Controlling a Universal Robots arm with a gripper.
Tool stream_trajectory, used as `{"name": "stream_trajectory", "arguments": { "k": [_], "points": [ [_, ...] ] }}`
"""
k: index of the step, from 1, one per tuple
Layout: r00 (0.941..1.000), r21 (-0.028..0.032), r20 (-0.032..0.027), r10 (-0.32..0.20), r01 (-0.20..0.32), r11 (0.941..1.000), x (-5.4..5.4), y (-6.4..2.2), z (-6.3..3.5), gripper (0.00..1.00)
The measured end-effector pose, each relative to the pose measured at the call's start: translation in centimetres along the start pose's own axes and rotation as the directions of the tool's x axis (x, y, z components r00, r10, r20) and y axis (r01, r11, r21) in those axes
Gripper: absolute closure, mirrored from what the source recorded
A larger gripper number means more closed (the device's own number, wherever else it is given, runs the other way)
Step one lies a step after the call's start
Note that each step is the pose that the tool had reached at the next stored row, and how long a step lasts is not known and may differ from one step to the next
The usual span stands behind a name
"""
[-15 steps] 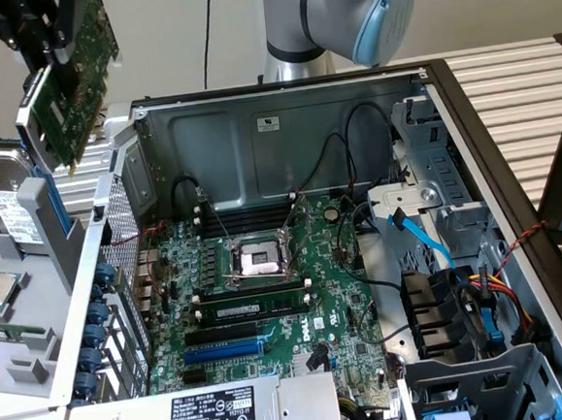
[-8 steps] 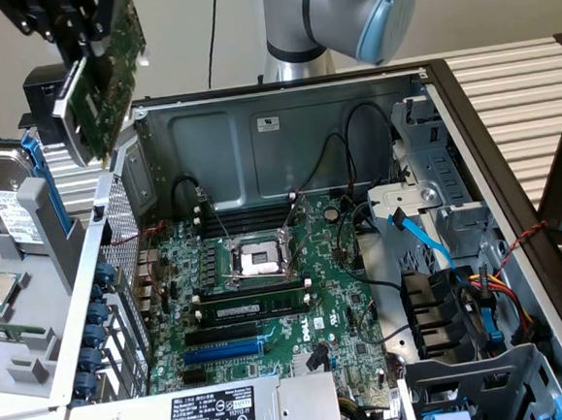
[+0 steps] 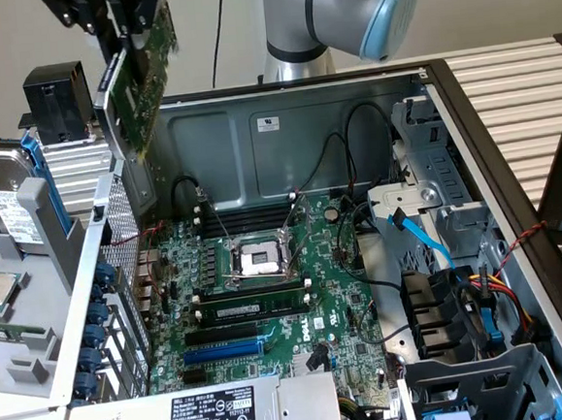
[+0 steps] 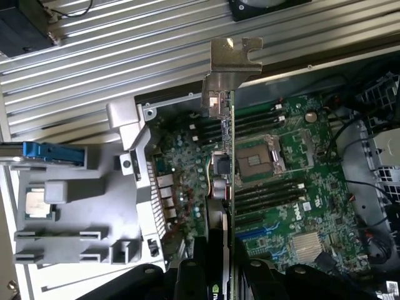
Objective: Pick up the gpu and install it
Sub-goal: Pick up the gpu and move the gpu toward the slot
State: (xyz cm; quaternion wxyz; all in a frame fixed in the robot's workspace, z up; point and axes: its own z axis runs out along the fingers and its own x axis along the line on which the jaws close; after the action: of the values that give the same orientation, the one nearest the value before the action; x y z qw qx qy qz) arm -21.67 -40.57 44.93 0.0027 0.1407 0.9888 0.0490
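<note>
The jaws are closed on the upper end of the gpu [image 3: 146, 70], which is held above the open case [image 3: 258, 163], long axis hanging down, slightly tilted; the motherboard [image 3: 341, 288] is seen below, toward the exterior view's right.

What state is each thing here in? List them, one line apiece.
gpu, held in the air above the case's edge, tilted, not installed.
gripper, shut on the gpu.
computer case, open, side panel off.
CPU socket, uncovered, no cooler on it.
blue slot, empty.
</note>
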Motion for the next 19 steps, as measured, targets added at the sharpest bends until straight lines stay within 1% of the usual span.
{"name": "stream_trajectory", "arguments": {
  "k": [5, 10, 13, 19],
  "points": [
    [1.0000, 0.0026, -0.0084, 0.001, -0.001, 1.0000, -2.2, 0.60, 0.01, 0.73],
    [0.9998, 0.0058, -0.0196, 0.001, -0.001, 1.0000, -4.0, 1.13, 0.05, 0.73],
    [0.9997, 0.0075, -0.0259, -0.004, 0.004, 1.0000, -4.9, 1.36, 0.05, 0.73],
    [0.9991, 0.0104, -0.0376, -0.021, 0.022, 0.9997, -6.3, 1.66, 0.06, 0.73]
  ]
}}
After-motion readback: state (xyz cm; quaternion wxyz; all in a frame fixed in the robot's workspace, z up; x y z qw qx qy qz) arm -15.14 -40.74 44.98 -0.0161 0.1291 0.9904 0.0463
